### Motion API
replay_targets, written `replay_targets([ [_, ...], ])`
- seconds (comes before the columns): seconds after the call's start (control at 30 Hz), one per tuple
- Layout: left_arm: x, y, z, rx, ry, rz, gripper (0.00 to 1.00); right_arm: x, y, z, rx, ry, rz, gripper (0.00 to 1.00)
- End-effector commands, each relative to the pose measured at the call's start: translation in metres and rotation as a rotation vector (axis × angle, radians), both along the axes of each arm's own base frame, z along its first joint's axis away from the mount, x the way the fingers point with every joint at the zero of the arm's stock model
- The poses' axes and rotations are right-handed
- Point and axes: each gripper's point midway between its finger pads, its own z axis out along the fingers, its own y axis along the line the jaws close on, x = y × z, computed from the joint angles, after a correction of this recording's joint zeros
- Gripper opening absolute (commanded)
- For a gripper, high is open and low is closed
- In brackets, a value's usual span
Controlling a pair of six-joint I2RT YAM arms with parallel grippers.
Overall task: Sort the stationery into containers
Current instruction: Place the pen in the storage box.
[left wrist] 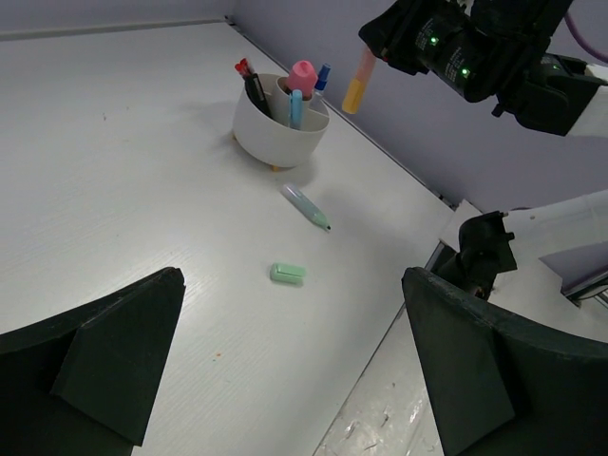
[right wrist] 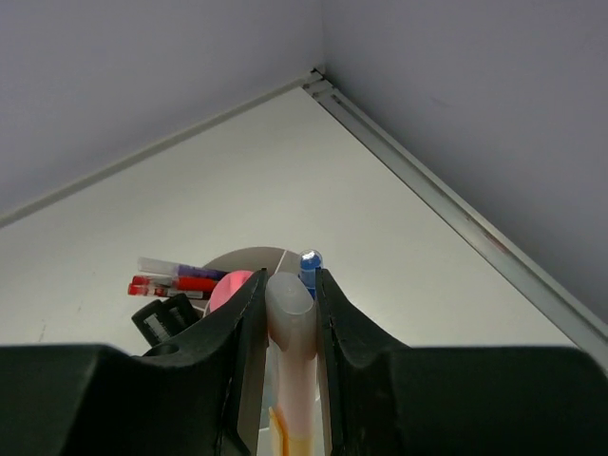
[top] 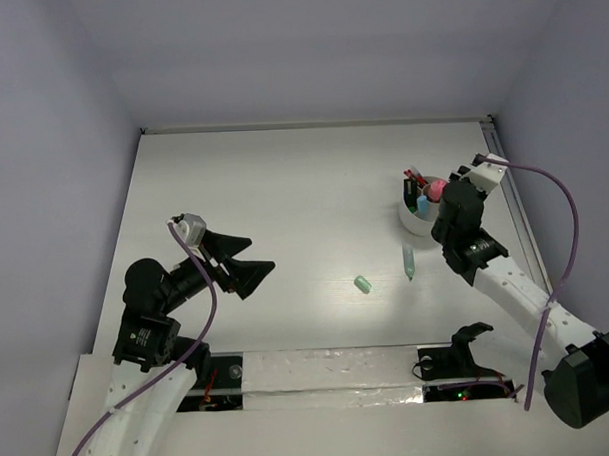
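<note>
Reaching in from the right side, the right gripper (top: 442,213) stands just beside the round white cup (top: 416,216) at the far right of the table (top: 263,179), which fits a drop-off of one more piece. Two pieces lie loose nearer the arm bases: a mint eraser (top: 363,284) and, between it and the cup, a pale green-tipped marker (top: 409,260). The left gripper (top: 248,258) hangs well apart on the left, its jaws spread wide with nothing between them, probably parked out of the way.

From the left wrist, those spread fingers (left wrist: 104,361) frame the scene. The cup holds a pink-capped bottle (left wrist: 302,76), red pens (left wrist: 245,68) and a blue marker (left wrist: 323,74), all leaning on end because the low wall props them. The right gripper carries a pink-and-orange marker (left wrist: 358,81) hanging upright, orange end down, above the cup and clear of it. Whether it is squarely over the opening cannot be told from here. Upright looks the sensible pose, since the cup is crowded and a slanted piece could catch on the bottle.

From the right wrist, the jaws are clamped on the marker's pale top end, pressing both sides so that it cannot swing. Past them the cup's contents show, with the bottle's cap and the blue marker's tip close to the held piece. As I read it, the release is not yet due, and the eraser and loose marker wait their turn.
</note>
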Motion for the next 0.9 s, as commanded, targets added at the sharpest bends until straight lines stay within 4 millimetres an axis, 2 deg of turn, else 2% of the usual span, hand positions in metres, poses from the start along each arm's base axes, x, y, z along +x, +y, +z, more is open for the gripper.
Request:
replay_targets([
  [0.0,-0.001,0.000,0.008,-0.003,-0.054,-0.003,0.99,0.015,-0.007,0.020,0.065,-0.074,-0.037,0.00],
  [0.1,-0.003,0.001,0.010,-0.008,-0.060,-0.002,0.99,0.024,-0.016,0.009,0.080,-0.056,-0.069,0.00],
  [0.23,-0.004,0.001,0.011,-0.008,-0.068,-0.006,0.99,0.035,-0.015,-0.005,0.098,-0.046,-0.066,0.00],
  [0.57,-0.004,0.000,0.010,-0.008,-0.068,-0.011,0.99,0.048,-0.014,-0.012,0.114,-0.075,-0.098,0.00],
  [0.87,-0.004,0.000,0.010,-0.008,-0.063,-0.013,0.99,0.052,-0.015,-0.030,0.107,-0.055,-0.116,0.00],
])
